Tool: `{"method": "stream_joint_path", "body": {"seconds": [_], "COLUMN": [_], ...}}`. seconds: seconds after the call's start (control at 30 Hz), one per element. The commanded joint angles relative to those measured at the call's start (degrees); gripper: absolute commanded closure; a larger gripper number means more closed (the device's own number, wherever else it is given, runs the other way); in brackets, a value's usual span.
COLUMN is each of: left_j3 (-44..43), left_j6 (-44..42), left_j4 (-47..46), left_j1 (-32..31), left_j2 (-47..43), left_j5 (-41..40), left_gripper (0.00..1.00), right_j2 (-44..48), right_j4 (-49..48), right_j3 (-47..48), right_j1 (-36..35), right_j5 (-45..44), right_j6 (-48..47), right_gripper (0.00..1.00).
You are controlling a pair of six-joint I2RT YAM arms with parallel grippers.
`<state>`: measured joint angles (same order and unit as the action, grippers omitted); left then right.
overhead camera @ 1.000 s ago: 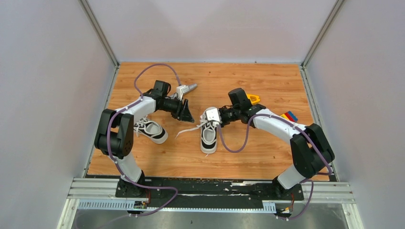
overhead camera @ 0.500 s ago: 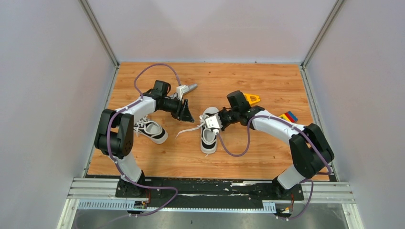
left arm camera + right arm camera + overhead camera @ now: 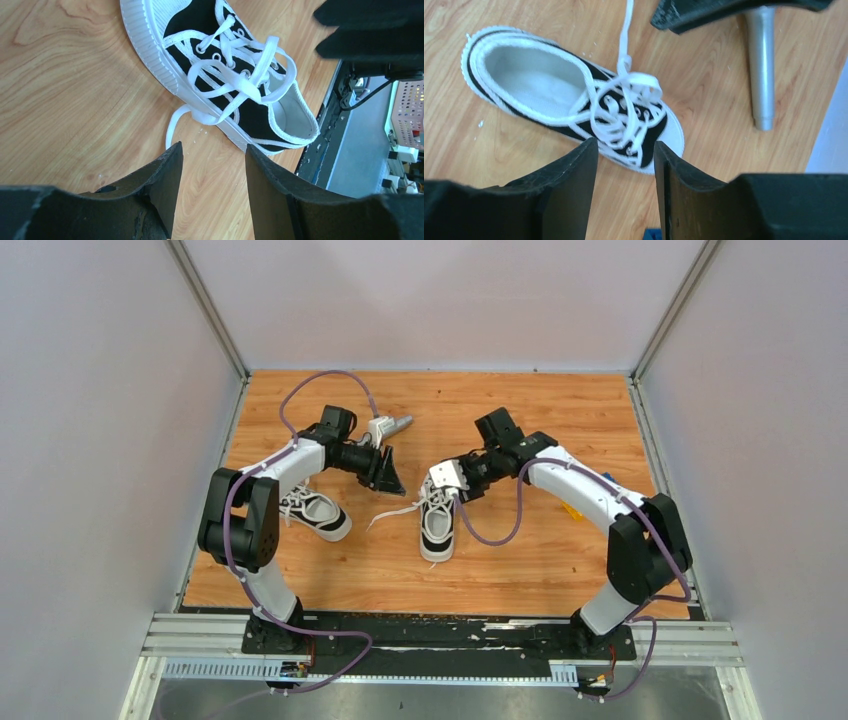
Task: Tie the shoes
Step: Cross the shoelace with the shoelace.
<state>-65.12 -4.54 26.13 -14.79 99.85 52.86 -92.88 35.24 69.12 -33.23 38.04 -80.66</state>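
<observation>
One shoe (image 3: 316,512) lies on the tabletop (image 3: 540,580) beside the left arm. The other shoe (image 3: 437,527) sits at the centre, a white lace (image 3: 392,512) trailing left. Just above it the right hand (image 3: 624,146) hovers released, empty. Slightly farther, the left hand (image 3: 212,150) hangs released too.

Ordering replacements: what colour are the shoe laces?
White laces, clearest in the left wrist view.
</observation>
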Motion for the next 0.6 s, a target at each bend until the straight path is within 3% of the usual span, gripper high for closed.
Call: {"method": "stream_joint_path", "body": {"seconds": [0.0, 0.27, 0.57], "left_j3": [-0.96, -1.78, -6.43], "left_j6": [-3.01, -5.56, -11.6], "left_j4": [0.3, 2.62, 12.73], "left_j1": [0.54, 0.55, 0.55], "left_j2": [-1.58, -1.12, -0.56], "left_j5": [0.6, 0.86, 1.03], "left_gripper": [0.43, 0.42, 0.43], "right_j2": [0.59, -8.01, -14.94], "right_j4": [14.48, 15.26, 7.18], "right_j3": [5.92, 9.87, 12.22], "right_j1": [5.23, 8.8, 6.92], "right_j5": [2.82, 2.83, 5.85], "right_j6": [-4.34, -7.06, -8.54], "right_gripper": [0.54, 0.63, 0.69]}}
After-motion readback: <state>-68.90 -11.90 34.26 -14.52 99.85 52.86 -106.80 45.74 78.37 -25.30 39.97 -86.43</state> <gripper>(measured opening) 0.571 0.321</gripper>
